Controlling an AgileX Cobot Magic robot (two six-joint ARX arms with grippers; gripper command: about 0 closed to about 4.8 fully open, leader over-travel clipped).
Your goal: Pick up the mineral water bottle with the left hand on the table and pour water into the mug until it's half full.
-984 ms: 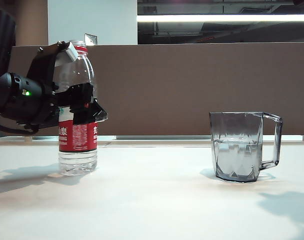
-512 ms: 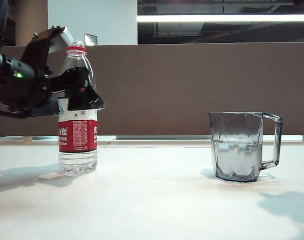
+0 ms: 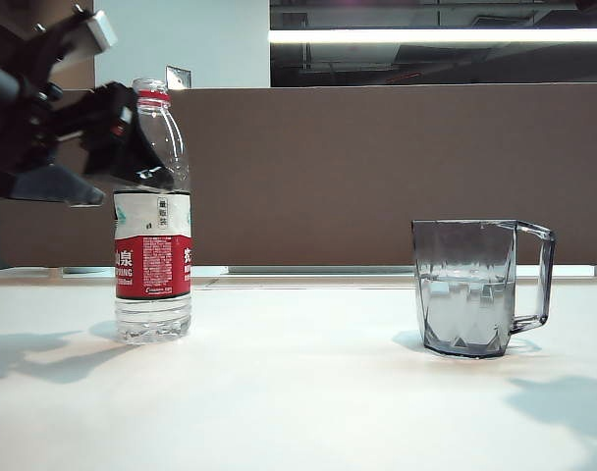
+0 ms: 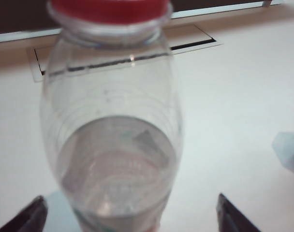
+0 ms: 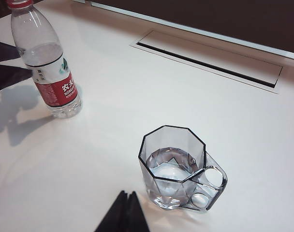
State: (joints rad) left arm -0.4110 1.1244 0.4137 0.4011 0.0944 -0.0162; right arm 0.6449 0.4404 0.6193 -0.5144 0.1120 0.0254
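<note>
The mineral water bottle [image 3: 152,245] stands upright and uncapped on the white table [image 3: 298,392] at the left, partly filled. My left gripper [image 3: 122,167] hangs open at the height of the bottle's shoulder. In the left wrist view the bottle [image 4: 113,135] sits between the spread fingertips [image 4: 31,217], with a gap on each side. The smoky mug [image 3: 470,285] stands at the right, with water to about half its height. In the right wrist view my right gripper [image 5: 127,199] is shut and empty, just short of the mug [image 5: 173,162]; the bottle [image 5: 45,63] is farther off.
A brown partition panel [image 3: 377,167] backs the table. A recessed cable slot [image 5: 210,60] lies in the tabletop behind the mug. Open tabletop separates bottle and mug.
My left gripper has risen from the bottle's label to its shoulder and tipped downward, staying open. The bottle, the mug and the right gripper have not moved.
</note>
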